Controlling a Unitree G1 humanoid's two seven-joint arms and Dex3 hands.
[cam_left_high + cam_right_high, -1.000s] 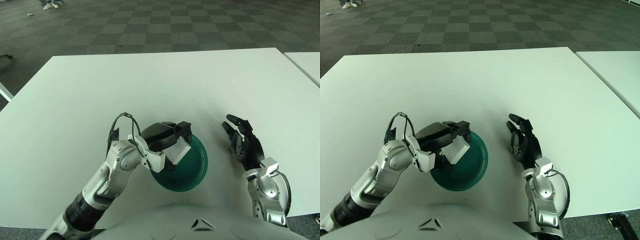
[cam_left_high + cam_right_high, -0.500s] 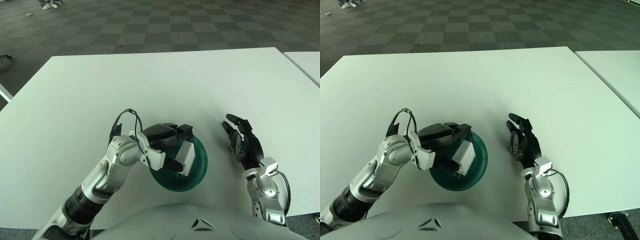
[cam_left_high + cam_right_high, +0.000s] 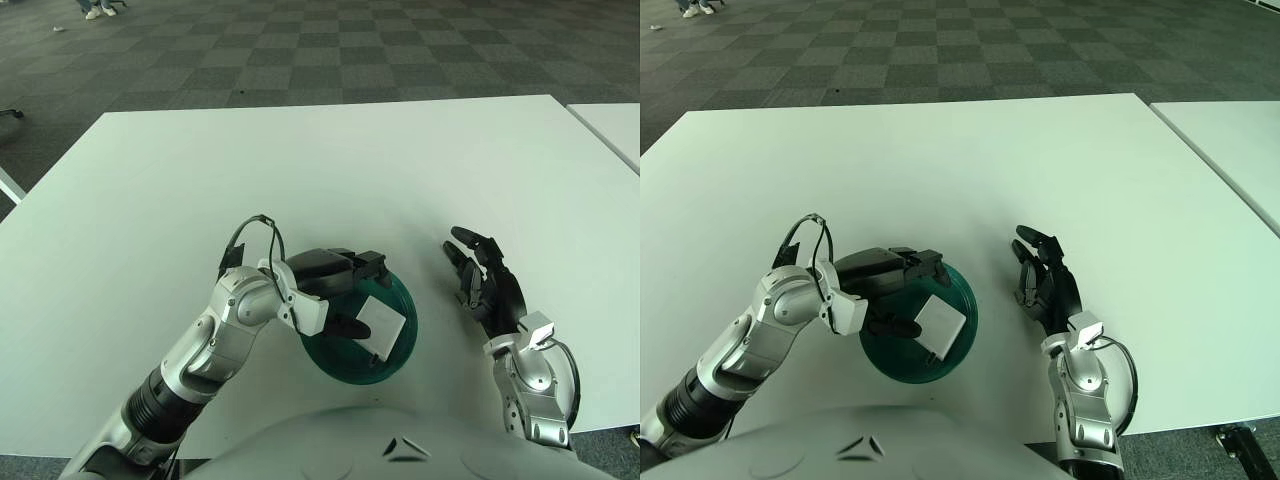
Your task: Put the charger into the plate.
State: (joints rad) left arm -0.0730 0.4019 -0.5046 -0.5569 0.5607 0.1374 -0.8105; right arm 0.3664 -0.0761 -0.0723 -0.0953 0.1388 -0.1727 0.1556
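Left eye view: charger (image 3: 381, 321), white, squarish, lies flat-ish inside the green plate (image 3: 402, 347), broad face up, tilted w/ its corners pointing roughly fwd/back and left/right; long axis hard to tell since it looks near square. Left hand (image 3: 340, 295) sits over the plate's left rim, fingers spread around the charger's left side, thumb near its lower left edge; can't tell if they touch it. Vs 0.5 s ago: charger was upright on edge in the fingers, now laid over toward the plate's right side w/ the grip loosened. Plate sits near the desk (image 3: 320, 170) front edge.

Right eye view: same layout, charger (image 3: 940, 322) in plate (image 3: 962, 335), left hand (image 3: 902, 290) just beside it. Right hand (image 3: 1045, 288) shows to the right of the plate, apart from it, fingers relaxed & spread, holding nothing; unchanged from earlier.
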